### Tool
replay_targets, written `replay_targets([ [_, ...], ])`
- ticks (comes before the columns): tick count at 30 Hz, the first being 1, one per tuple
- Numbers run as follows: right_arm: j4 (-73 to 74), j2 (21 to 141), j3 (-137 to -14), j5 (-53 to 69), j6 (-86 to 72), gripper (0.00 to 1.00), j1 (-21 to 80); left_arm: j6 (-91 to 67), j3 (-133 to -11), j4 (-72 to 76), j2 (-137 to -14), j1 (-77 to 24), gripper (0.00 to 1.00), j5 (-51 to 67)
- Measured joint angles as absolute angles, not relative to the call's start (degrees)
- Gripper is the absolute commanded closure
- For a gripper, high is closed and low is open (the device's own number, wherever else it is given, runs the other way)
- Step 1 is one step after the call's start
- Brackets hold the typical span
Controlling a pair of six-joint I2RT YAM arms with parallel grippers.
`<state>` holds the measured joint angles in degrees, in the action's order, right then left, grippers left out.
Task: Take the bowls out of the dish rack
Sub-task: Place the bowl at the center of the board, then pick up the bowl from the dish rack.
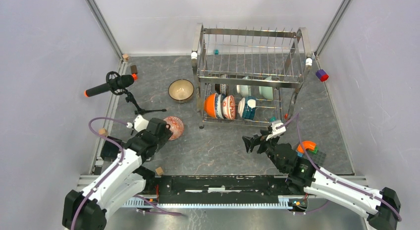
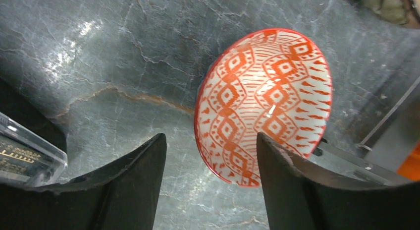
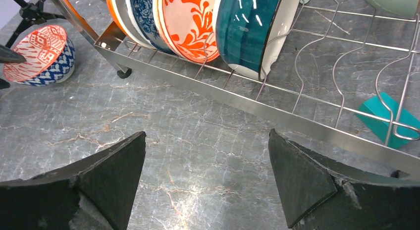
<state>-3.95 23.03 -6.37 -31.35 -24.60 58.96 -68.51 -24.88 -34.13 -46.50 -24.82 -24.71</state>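
Two bowls lie on the tabletop (image 1: 218, 145) — a red-patterned bowl (image 2: 265, 96) just ahead of the left gripper (image 2: 210, 140), jaws parted and released, and a tan bowl (image 1: 181, 89) farther off. The dish rack (image 1: 250, 81) holds four bowls (image 3: 185, 22) in its lower front row, with three more bowls (image 1: 242, 87) behind. The right gripper (image 3: 207, 135) gapes wide, grasping nothing.

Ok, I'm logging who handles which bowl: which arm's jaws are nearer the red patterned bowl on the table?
Left. The left arm's open jaws hang right over the red patterned bowl; the right arm's jaws face the dish rack's front rail, far across the table.
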Motion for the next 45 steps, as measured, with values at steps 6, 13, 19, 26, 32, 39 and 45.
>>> replay_targets([
  [6, -2.2, 22.5, -8.3, -31.6, -22.2, 0.03, 59.0, -66.7, -25.3, -37.5, -40.0, -24.8, 0.0, -23.1],
  [13, -1.2, 21.3, -11.6, -31.9, -18.5, 0.05, 59.0, -60.7, -31.3, -40.4, -36.1, -24.9, 0.0, -18.1],
  [19, -0.1, 21.3, -18.1, -36.0, -15.1, 0.08, 59.0, -50.8, -37.3, -37.3, -36.2, -28.7, 0.04, -14.7],
  [26, -2.4, 23.8, -18.9, -41.3, -12.8, 0.12, 59.0, -39.0, -40.3, -26.6, -37.6, -32.1, 0.04, -10.8],
  [32, -4.7, 27.9, -18.3, -42.6, -12.7, 0.13, 59.0, -28.7, -43.8, -13.1, -44.8, -32.1, 0.0, -7.7],
  [39, -11.5, 32.6, -15.9, -40.7, -14.0, 0.14, 58.2, -19.7, -41.0, -1.3, -49.0, -32.0, 0.02, 0.8],
  [45, -17.7, 37.0, -14.1, -35.7, -17.8, 0.15, 51.8, -18.5, -38.4, 1.7, -48.8, -32.0, 0.03, 2.9],
])
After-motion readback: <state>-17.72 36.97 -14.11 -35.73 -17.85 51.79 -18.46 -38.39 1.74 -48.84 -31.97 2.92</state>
